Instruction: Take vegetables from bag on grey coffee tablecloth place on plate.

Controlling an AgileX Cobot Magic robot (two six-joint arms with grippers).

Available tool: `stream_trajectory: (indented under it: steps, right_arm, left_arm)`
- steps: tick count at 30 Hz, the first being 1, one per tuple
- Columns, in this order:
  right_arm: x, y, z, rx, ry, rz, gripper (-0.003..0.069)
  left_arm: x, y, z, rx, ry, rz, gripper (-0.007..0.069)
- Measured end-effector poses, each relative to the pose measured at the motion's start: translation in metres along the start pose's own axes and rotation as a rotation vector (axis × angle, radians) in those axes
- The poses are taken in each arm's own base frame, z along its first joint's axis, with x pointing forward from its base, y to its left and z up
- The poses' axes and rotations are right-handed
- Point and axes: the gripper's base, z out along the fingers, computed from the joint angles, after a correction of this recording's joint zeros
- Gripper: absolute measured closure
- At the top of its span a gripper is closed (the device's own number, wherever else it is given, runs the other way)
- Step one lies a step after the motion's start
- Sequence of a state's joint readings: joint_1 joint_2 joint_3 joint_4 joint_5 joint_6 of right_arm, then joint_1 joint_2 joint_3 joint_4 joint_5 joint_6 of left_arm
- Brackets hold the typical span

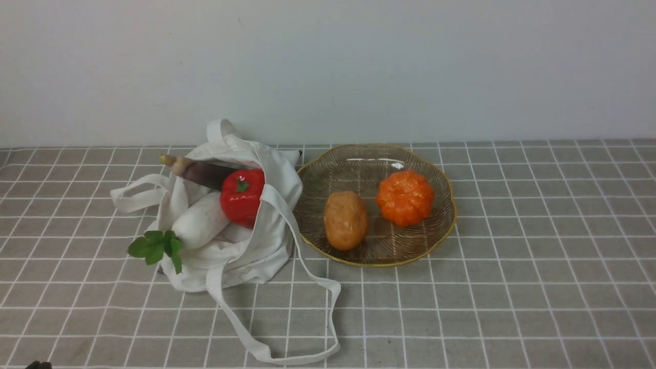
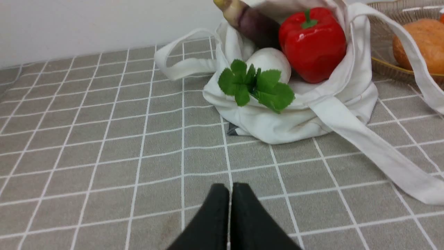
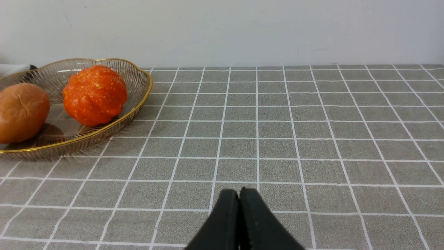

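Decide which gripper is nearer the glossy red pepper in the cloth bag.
Left. The left gripper, shut, hovers above the cloth facing the glossy red pepper. The right gripper, also shut, is off to the right of the ribbed glass plate; its view shows no pepper.

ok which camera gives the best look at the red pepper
The left wrist view: the red pepper is near the top of the frame, with its green stem and glossy skin clear inside the bag. The front view shows it smaller, partly behind the bag's edge. The right wrist view misses it.
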State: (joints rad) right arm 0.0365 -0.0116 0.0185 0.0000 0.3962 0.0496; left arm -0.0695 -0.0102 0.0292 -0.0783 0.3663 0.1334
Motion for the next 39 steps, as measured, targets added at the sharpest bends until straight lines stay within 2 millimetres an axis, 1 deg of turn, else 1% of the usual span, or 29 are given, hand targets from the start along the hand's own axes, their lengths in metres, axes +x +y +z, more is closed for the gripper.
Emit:
stream_trajectory:
  steps: [12,19,39]
  right_arm:
    - [0.0000,0.0000,0.0000,0.000,0.000,0.000,0.0674]
    - [0.0000,0.0000,0.0000,0.000,0.000,0.000,0.0674]
    - [0.0000,0.0000,0.0000,0.000,0.000,0.000,0.0674]
  left_arm:
    - [0.0003,0.0001,0.0000,-0.002,0.003,0.003,0.0629]
    - [0.0006,0.0037,-0.0001,-0.066,0.008,-0.016,0.0629]
    - [0.0006,0.0039,-0.0001,-0.069,0.008,-0.018,0.0629]
